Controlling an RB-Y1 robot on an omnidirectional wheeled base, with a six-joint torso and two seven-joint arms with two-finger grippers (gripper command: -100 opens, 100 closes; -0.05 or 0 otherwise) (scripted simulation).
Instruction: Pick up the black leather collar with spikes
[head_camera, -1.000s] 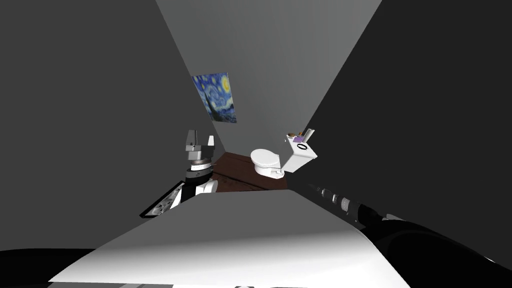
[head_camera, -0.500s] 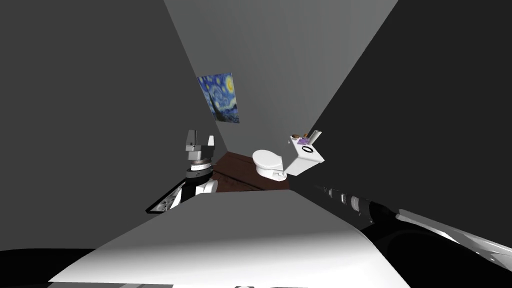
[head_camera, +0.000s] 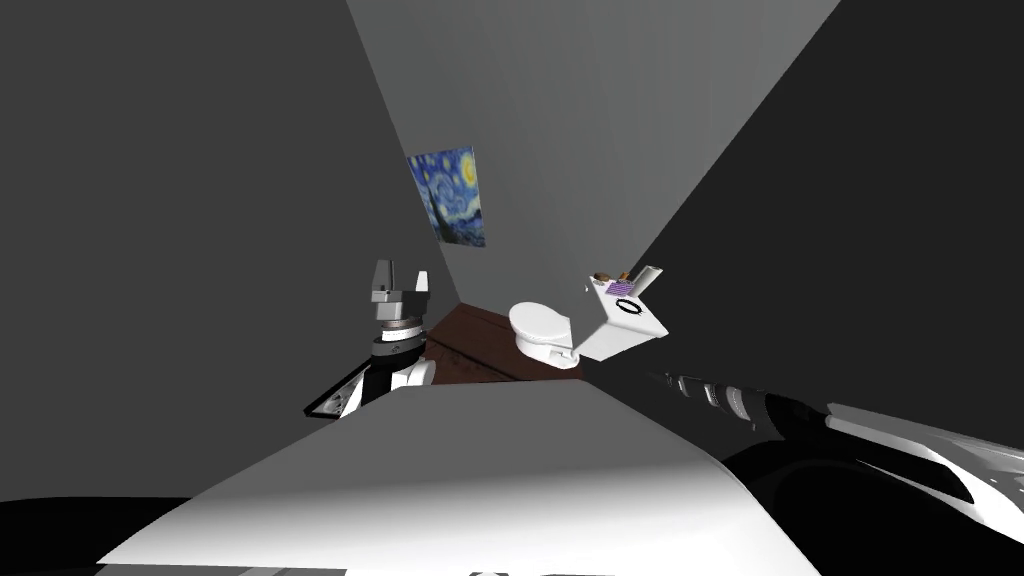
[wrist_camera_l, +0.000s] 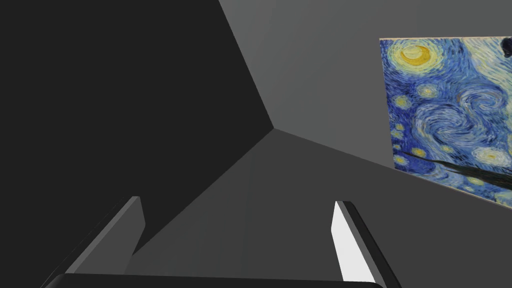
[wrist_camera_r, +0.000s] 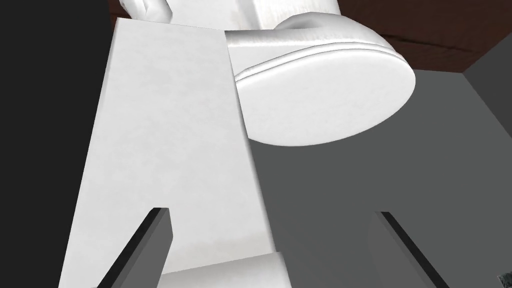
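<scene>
The black ring-shaped collar (head_camera: 628, 306) lies on the lid of the white toilet tank (head_camera: 620, 335), in front of a purple item (head_camera: 622, 289) and small brown things (head_camera: 603, 276). My right arm (head_camera: 715, 394) reaches from the lower right towards the tank, below the lid. In the right wrist view my right gripper (wrist_camera_r: 272, 250) is open, facing the tank's white side (wrist_camera_r: 165, 150) and the toilet bowl (wrist_camera_r: 325, 100); the collar is hidden from there. My left gripper (head_camera: 402, 278) is held up to the left of the toilet, open (wrist_camera_l: 235, 240).
The white toilet bowl (head_camera: 540, 325) stands on a dark brown floor (head_camera: 470, 345) in a narrow corner between grey walls. A blue swirling painting (head_camera: 450, 197) hangs on the far wall. A dark-framed flat object (head_camera: 335, 398) lies by my left arm.
The whole head view has shifted: toilet, tank and painting have slid right, so I have turned. My right arm sits further right and slightly higher. The left gripper holds its place.
</scene>
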